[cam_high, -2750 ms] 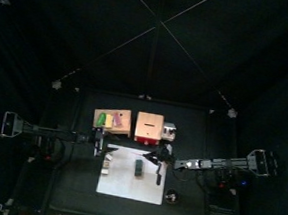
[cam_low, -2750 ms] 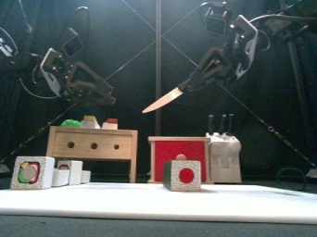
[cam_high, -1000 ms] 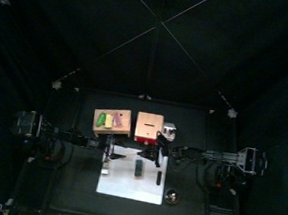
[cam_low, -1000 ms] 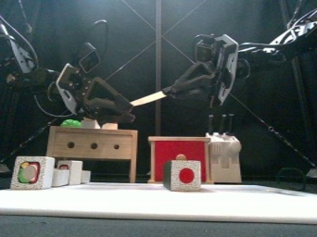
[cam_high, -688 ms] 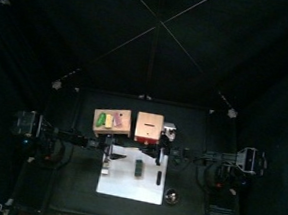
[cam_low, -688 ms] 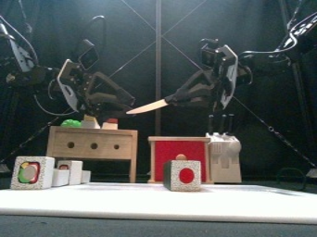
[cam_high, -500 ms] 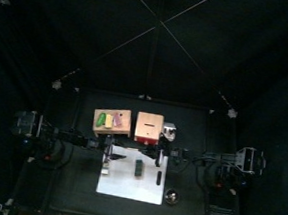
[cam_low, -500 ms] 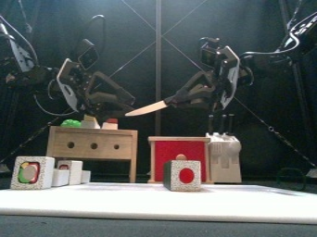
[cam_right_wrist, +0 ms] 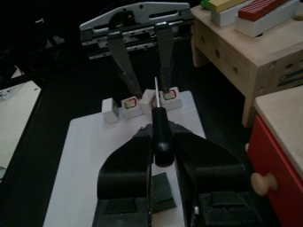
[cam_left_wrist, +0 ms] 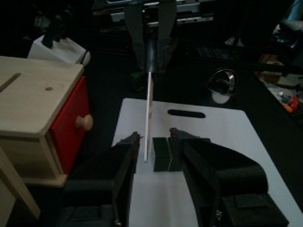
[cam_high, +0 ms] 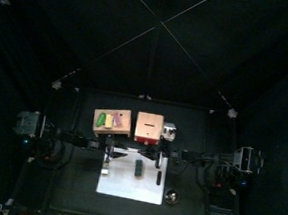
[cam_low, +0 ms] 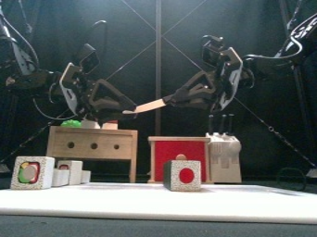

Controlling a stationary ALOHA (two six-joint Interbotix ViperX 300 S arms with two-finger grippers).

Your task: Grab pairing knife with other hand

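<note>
Paring knife [cam_low: 151, 106] above white board

Your knife [cam_low: 151, 106] hangs in mid-air above the table, not resting on anything. It has a black handle and a pale, slim blade that tapers to a point. From the front, it lies close to level, tilted slightly, with the handle higher on the right and the tip lower on the left. In the left wrist view you see the blade [cam_left_wrist: 148, 115] edge-on, a thin line.
</note>
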